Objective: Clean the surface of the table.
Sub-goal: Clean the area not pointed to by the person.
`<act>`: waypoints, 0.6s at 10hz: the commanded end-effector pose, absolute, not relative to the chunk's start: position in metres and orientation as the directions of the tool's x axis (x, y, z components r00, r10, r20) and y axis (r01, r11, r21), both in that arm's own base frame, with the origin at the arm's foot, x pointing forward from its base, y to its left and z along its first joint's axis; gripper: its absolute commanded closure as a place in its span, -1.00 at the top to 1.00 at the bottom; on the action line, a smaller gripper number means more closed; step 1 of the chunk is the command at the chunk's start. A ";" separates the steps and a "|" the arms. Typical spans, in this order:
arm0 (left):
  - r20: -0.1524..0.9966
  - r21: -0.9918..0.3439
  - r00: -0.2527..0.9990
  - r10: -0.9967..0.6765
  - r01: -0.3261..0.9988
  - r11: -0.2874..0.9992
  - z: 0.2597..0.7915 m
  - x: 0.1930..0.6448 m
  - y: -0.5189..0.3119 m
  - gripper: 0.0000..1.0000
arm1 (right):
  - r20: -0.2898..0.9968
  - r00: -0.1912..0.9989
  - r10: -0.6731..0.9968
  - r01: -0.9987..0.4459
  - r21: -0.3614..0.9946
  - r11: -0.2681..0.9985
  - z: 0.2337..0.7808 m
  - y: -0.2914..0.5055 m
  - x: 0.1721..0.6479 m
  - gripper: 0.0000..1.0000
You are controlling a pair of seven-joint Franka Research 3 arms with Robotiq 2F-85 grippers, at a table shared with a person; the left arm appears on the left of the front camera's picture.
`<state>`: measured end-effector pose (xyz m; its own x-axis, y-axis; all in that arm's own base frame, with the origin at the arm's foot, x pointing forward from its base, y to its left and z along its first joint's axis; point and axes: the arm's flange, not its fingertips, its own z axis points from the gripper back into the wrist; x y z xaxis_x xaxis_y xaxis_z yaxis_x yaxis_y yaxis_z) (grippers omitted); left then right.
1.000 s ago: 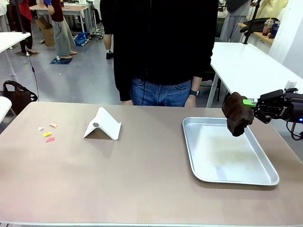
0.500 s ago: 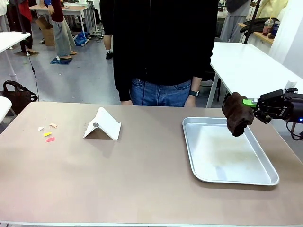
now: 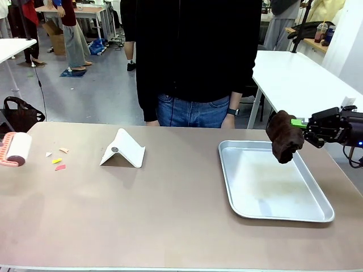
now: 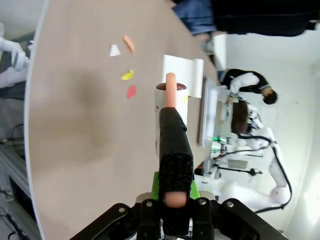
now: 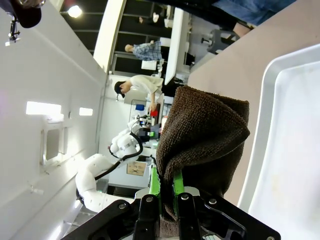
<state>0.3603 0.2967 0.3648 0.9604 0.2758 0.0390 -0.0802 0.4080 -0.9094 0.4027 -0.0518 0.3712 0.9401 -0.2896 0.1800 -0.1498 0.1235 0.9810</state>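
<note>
Lint roller (image 3: 18, 148), cylindrical; table (image 3: 170, 215) matte tan

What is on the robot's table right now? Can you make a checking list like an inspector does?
Surface: tan table, smooth, with scraps near its left end.
Job's things: lint roller at the left edge; brown cloth hanging over the tray's far right corner.
Clutter: small coloured paper scraps; white folded stand; metal tray, nothing in it.
Grippers: left gripper shut on the lint roller's handle; right gripper shut on the brown cloth.
Cables: black cable looping by the right arm.
Surroundings: person standing at the far side; white table behind; black bag on the floor.
</note>
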 end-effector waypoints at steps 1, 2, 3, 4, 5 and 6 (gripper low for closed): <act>-0.005 -0.873 0.946 0.323 -0.162 0.460 0.356 0.366 0.277 -0.56 | 0.158 0.946 -0.284 -0.129 0.985 0.118 0.377 -0.054 0.404 -0.77; -0.049 -0.863 0.937 0.345 -0.213 0.457 0.349 0.376 0.281 -0.56 | 0.158 0.946 -0.284 -0.129 0.985 0.118 0.377 -0.054 0.404 -0.77; -0.054 -0.846 0.921 0.385 -0.247 0.473 0.342 0.383 0.286 -0.56 | 0.158 0.946 -0.284 -0.129 0.985 0.118 0.377 -0.054 0.404 -0.77; -0.029 -0.832 0.914 0.406 -0.248 0.497 0.339 0.388 0.289 -0.56 | 0.158 0.946 -0.284 -0.129 0.985 0.118 0.377 -0.054 0.404 -0.77; -0.011 -0.827 0.905 0.426 -0.247 0.504 0.338 0.392 0.292 -0.56 | 0.158 0.946 -0.284 -0.129 0.985 0.118 0.377 -0.054 0.404 -0.77; 0.014 -0.824 0.893 0.449 -0.245 0.512 0.337 0.394 0.295 -0.56 | 0.158 0.946 -0.284 -0.129 0.985 0.118 0.377 -0.054 0.404 -0.77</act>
